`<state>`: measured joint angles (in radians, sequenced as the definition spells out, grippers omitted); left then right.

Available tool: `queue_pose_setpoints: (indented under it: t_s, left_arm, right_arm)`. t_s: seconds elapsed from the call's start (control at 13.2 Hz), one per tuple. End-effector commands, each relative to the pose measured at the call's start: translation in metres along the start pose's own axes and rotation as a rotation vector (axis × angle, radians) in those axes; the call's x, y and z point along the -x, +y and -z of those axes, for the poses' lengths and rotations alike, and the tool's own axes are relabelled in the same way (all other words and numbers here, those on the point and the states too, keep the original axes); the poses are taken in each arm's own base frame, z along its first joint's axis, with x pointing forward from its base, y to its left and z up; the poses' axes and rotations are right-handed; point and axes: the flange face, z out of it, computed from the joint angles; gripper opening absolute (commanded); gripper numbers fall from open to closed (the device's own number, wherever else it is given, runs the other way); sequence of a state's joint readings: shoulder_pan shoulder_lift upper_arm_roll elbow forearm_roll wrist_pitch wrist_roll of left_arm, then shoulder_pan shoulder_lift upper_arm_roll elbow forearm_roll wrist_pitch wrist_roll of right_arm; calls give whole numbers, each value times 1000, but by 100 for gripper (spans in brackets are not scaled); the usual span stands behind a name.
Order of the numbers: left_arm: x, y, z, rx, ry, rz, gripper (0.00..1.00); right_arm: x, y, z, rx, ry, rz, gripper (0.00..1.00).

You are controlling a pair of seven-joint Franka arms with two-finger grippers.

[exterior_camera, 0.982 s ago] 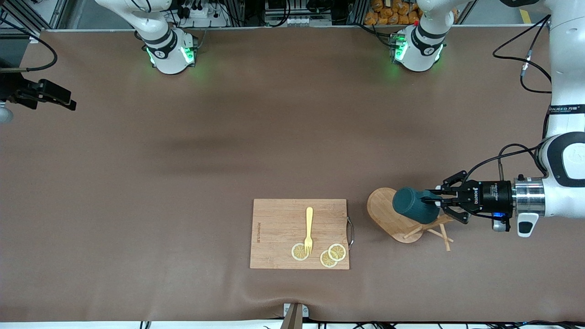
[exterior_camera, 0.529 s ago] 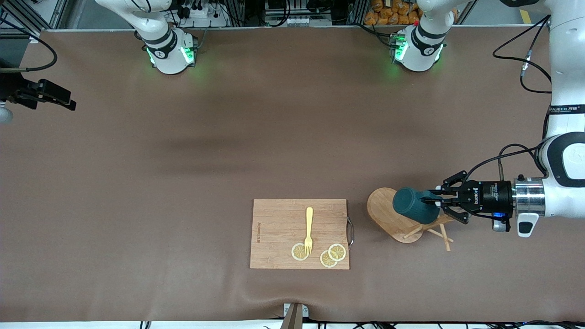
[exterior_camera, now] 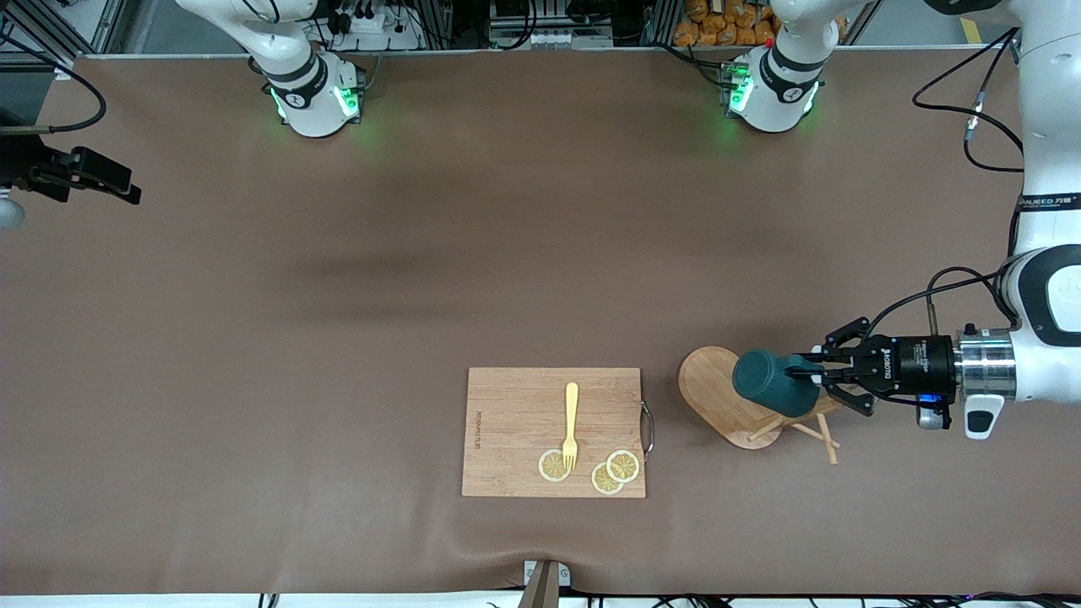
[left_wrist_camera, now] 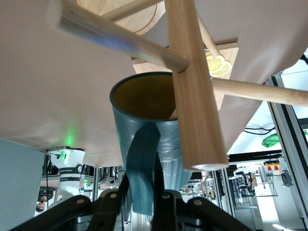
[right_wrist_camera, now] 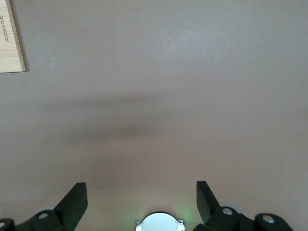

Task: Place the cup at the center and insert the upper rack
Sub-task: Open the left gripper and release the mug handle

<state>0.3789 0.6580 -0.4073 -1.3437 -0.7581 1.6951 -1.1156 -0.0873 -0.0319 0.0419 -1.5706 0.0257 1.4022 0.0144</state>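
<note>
The dark teal cup (exterior_camera: 768, 382) hangs on its side over the upper rack (exterior_camera: 714, 393), a light bamboo mug tree with an oval base. The rack's post and pegs (exterior_camera: 815, 431) point toward the left arm's end of the table. My left gripper (exterior_camera: 802, 370) is shut on the cup's handle (left_wrist_camera: 143, 159). In the left wrist view the cup (left_wrist_camera: 144, 110) shows its tan inside, with the rack's post (left_wrist_camera: 192, 86) and crossing pegs close over its mouth. My right gripper (right_wrist_camera: 140, 190) hangs open over bare table, holding nothing; the front view shows it at the left edge.
A rectangular wooden cutting board (exterior_camera: 515, 414) lies beside the rack, toward the right arm's end. On it are a yellow fork (exterior_camera: 571, 422) and lemon slices (exterior_camera: 615, 471). A corner of the board (right_wrist_camera: 9, 38) shows in the right wrist view.
My left gripper and the cup have shifted slightly toward the left arm's end of the table. The rack and the right gripper have not moved.
</note>
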Motion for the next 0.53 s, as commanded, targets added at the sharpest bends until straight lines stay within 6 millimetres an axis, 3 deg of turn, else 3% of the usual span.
queue_pose_setpoints:
  t_s: [0.0,0.15,0.23,0.45]
  left_arm:
    - [-11,-1,0,-7,-3,-4,52]
    - [-11,-1,0,-6,-5,2,96]
    - [-11,-1,-1,-6,-5,7,100]
    - [-7,0,1,-4,-4,11,100]
  right_arm:
    - [3,-3,0,-2,-2,-10,100]
    - [3,-11,-1,6,0,5,100]
    - [3,-11,0,6,1,5,100]
    - [3,-16,-1,7,1,14,100]
